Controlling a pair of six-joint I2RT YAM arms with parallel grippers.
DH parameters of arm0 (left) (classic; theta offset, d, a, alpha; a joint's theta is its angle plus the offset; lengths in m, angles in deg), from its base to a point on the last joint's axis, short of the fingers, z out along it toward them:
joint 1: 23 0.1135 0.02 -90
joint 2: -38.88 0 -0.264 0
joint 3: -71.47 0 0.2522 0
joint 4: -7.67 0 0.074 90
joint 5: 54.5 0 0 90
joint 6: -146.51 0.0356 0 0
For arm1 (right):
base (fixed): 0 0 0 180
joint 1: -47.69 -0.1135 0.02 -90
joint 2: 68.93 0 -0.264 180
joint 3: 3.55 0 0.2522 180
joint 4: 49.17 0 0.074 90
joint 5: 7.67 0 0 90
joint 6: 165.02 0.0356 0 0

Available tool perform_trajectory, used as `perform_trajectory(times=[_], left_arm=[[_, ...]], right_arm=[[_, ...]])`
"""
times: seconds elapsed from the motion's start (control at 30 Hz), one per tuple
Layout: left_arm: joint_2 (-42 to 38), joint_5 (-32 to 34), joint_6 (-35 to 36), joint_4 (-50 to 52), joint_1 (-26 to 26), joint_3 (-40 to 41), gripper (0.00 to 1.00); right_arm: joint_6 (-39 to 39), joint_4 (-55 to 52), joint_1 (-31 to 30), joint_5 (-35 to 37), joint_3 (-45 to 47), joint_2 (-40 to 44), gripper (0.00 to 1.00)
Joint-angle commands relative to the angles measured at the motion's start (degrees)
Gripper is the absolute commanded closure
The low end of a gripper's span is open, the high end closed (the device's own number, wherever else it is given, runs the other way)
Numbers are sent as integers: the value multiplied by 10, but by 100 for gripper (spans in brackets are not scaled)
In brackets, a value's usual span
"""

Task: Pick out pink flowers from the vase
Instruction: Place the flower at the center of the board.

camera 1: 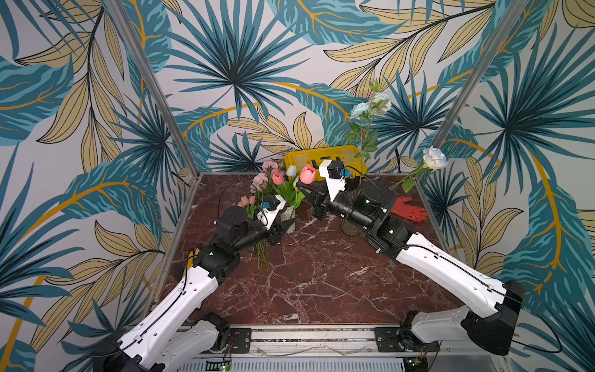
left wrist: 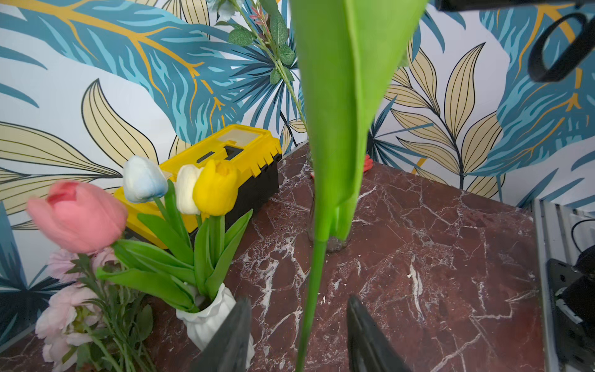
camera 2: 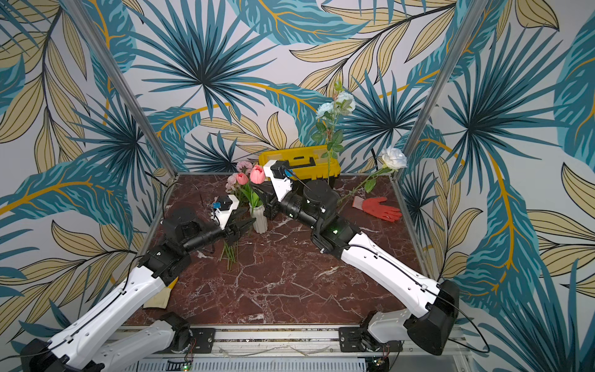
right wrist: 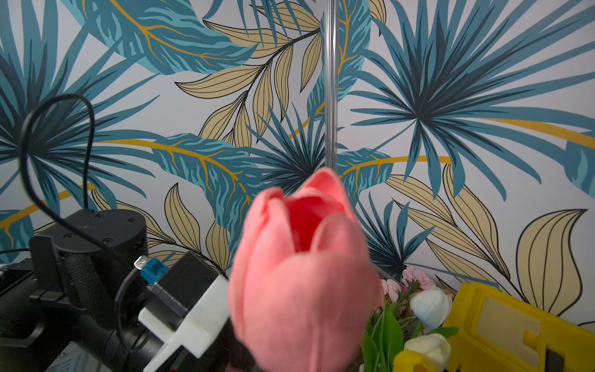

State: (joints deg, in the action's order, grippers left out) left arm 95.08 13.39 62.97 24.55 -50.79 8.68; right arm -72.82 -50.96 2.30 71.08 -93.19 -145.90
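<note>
Black jaws on the right gripper [camera 1: 302, 187] are clenched just under the head of a pink tulip [camera 1: 307, 174], holding the bloom aloft close to the white vase [camera 1: 287, 219]. In the right wrist view that bloom fills the middle of the picture, soft and blurred.

Down below, the left gripper [left wrist: 299, 299] is spread open. Its dark fingers [left wrist: 235, 331] stand either side of the tulip's green stem [left wrist: 314, 273] with a gap showing on both sides, so no pinch there. A broad green leaf [left wrist: 341, 96] rises off that stem toward the right arm.

Just beside the left gripper, the white vase holds a second pink tulip [camera 1: 278, 178], a yellow tulip [left wrist: 215, 186] and white tulips [left wrist: 141, 178]. On the vase's left, pale pink blooms [camera 1: 261, 180] are heaped on the marble table [camera 1: 322, 273]. The small pink tulips [camera 1: 246, 201] lie there too, their stems running out under the left arm.

Further back sits the yellow toolbox [camera 1: 322, 154]. A glass vase [camera 1: 349, 228], mostly hidden by the right arm, carries tall pale blue flowers [camera 1: 370, 104], and a white rose [camera 1: 434, 157] leans toward the right post. A red glove [camera 1: 409, 209] lies by the table's right edge.
</note>
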Motion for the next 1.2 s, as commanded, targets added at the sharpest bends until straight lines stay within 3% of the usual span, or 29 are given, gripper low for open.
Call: perform_trajectory(times=[0.0, 0.13, 0.3, 0.4, 0.57, 0.67, 0.77, 0.9, 1.03, 1.17], left_arm=[[4, -8, 2, -32, -3, -30, 58], [9, -15, 0, -35, -4, -30, 73], [8, -18, 2, -35, -5, -28, 99], [5, -16, 1, -35, -6, -24, 100], [-6, 20, -22, -42, -5, -4, 100], [-21, 40, -63, -59, 1, 20, 100], [-37, 73, -126, -65, 14, 46, 100], [-66, 178, -293, -65, 55, 100, 100], [-63, 197, -392, 48, 109, 95, 100], [-13, 143, -435, 112, 156, 83, 100]], right_arm=[[26, 45, -2, -13, 13, 17, 100], [31, 55, -2, -10, 22, 18, 100], [34, 55, -2, -7, 24, 16, 100], [36, 52, -2, -7, 24, 11, 99], [36, 43, -2, -6, 24, 12, 71], [31, 37, -2, -6, 28, 21, 61], [17, 32, -2, 11, 41, 37, 58], [1, 24, -2, 30, 62, 65, 56], [-6, 18, -2, 43, 82, 88, 56], [-10, 5, -2, 54, 91, 101, 55]])
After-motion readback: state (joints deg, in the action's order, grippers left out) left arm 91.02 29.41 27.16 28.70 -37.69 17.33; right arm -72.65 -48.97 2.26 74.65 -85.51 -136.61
